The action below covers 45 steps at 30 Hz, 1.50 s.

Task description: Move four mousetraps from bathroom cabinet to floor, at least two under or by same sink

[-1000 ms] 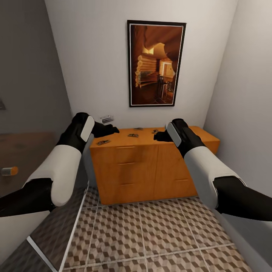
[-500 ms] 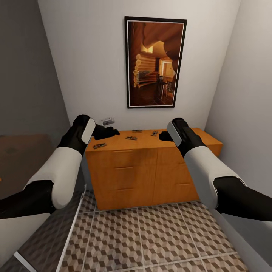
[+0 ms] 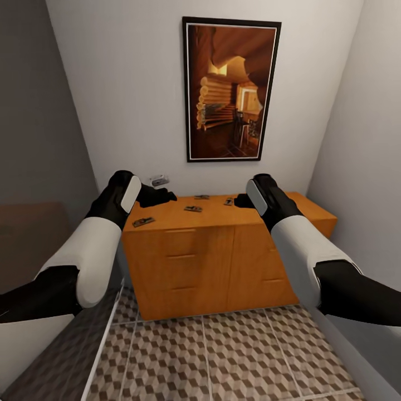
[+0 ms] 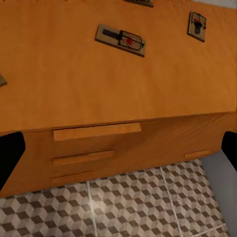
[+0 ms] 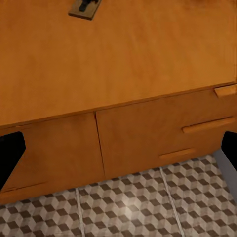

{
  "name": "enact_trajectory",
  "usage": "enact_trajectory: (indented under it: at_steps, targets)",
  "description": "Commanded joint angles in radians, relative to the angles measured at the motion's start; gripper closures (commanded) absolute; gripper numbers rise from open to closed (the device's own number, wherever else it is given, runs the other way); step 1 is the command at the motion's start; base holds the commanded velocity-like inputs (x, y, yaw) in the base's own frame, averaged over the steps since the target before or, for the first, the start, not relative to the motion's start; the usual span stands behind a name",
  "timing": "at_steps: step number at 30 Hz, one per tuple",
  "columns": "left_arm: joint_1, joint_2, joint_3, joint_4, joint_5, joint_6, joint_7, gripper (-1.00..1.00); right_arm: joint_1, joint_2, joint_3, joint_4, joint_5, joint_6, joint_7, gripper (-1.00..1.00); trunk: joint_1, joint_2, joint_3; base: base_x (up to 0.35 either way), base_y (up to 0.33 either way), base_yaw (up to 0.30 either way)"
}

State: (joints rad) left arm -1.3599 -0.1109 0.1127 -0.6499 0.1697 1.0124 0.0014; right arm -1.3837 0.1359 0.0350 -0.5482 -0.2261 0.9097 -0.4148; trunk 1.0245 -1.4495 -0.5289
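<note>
Orange-brown cabinet top, four mousetraps ahead of both pincers, left pincer and right pincer spread, empty: advance, descend squarely, pinch board edges.

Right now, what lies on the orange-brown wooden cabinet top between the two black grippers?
In the head view, three small tan mousetraps lie on the cabinet top between the left gripper and the right gripper; a fourth lies at the front left.

Smooth orange-brown wooden cabinet with a satin sheen and wooden bar handles. Flat tan wooden mousetraps carry dark metal wire. The bathroom floor is matt cube-patterned tile. Painted walls look matt.
</note>
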Motion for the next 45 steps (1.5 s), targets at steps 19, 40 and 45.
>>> enact_trajectory:
  at_steps: [19,40,45]
  targets:
    - [-0.001,-0.008,0.005,0.022,0.001,0.003,0.000,-1.00,-0.001,0.002,0.002,0.004,-0.072,0.010,-0.009,-1.00,0.001,-0.001,-0.001,0.205,0.000,0.000]
    - [-0.001,-0.015,0.005,0.024,0.001,0.003,0.000,-1.00,-0.001,0.002,0.002,0.013,-0.125,0.011,-0.010,-1.00,0.001,-0.001,-0.001,0.027,0.000,0.000]
    - [-0.001,-0.015,0.005,0.029,0.001,0.003,0.000,-1.00,-0.001,0.001,0.002,0.013,-0.125,0.011,-0.010,-1.00,0.001,-0.001,-0.001,0.257,0.000,0.000]
